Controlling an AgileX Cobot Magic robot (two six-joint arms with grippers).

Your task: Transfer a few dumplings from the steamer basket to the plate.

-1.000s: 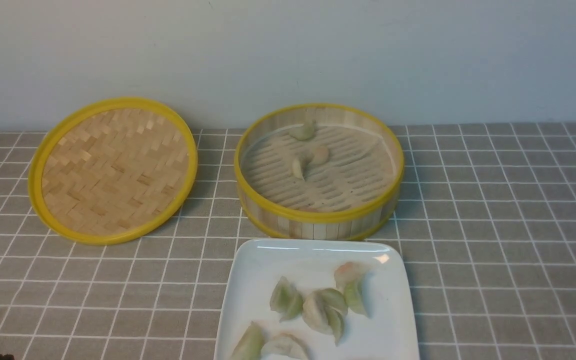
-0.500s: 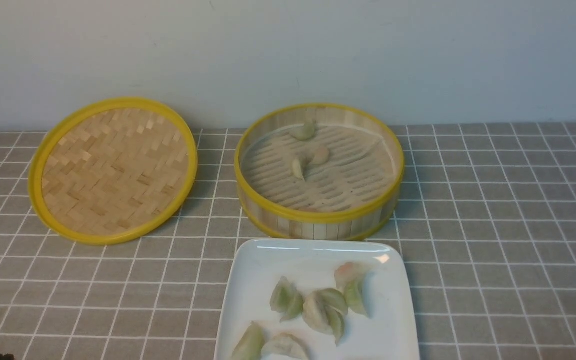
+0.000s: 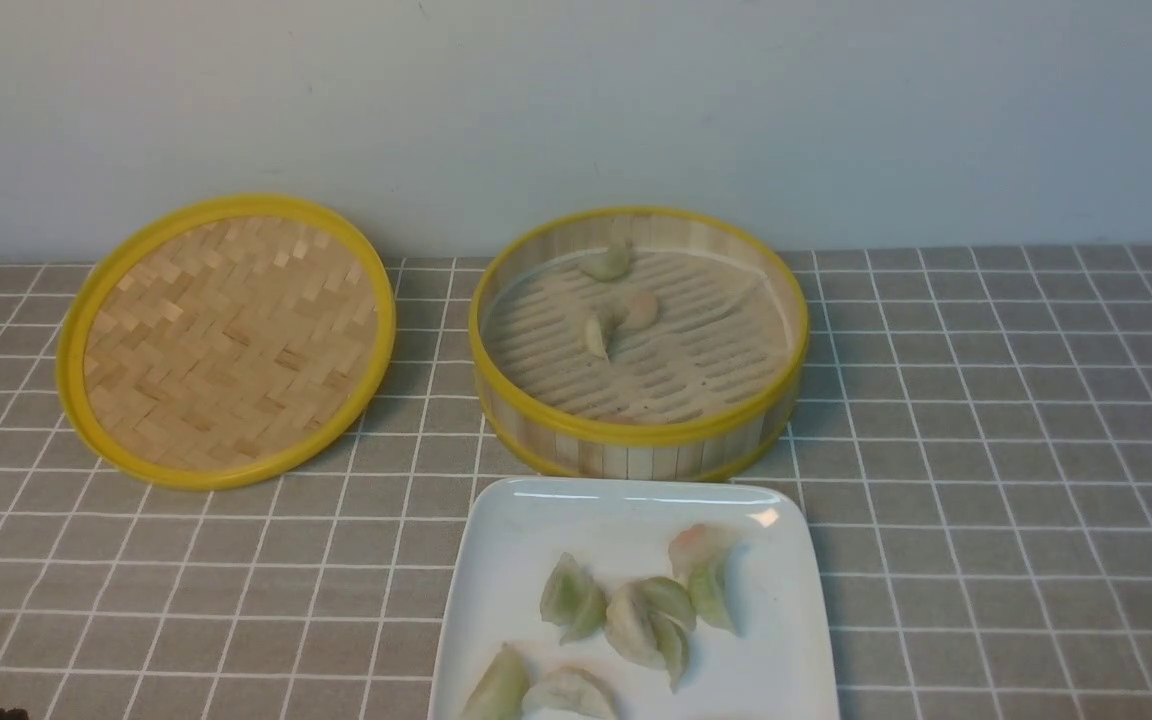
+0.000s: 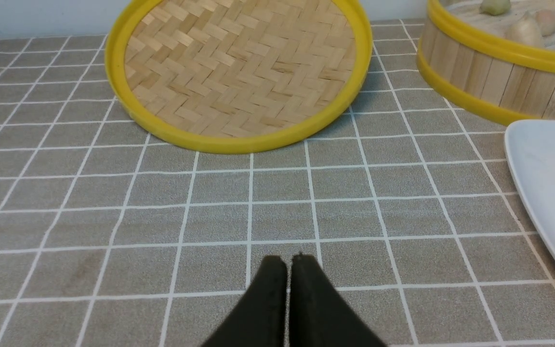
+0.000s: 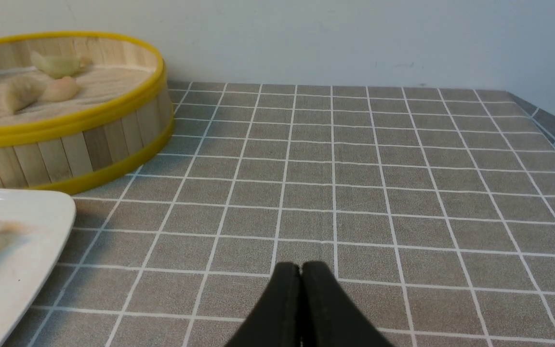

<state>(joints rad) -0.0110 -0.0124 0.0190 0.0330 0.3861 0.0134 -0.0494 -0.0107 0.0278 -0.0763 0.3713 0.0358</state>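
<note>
The steamer basket (image 3: 636, 430) stands at the back centre with three dumplings (image 3: 608, 262) on its slatted floor. The white plate (image 3: 506, 530) lies in front of it with several dumplings (image 3: 648, 622) on it. My left gripper (image 4: 287, 262) is shut and empty, low over the cloth, left of the plate (image 4: 547, 173) and in front of the lid. My right gripper (image 5: 301, 266) is shut and empty, over the cloth right of the plate (image 5: 41, 207) and the basket (image 5: 89, 144). In the front view only a dark tip (image 3: 4, 714) of the left gripper shows at the bottom left corner.
A flat woven lid (image 3: 226, 340) with a yellow rim lies left of the basket, its far edge by the wall. A grey checked cloth (image 3: 1016, 420) covers the table. The table's right edge (image 5: 547, 125) shows in the right wrist view.
</note>
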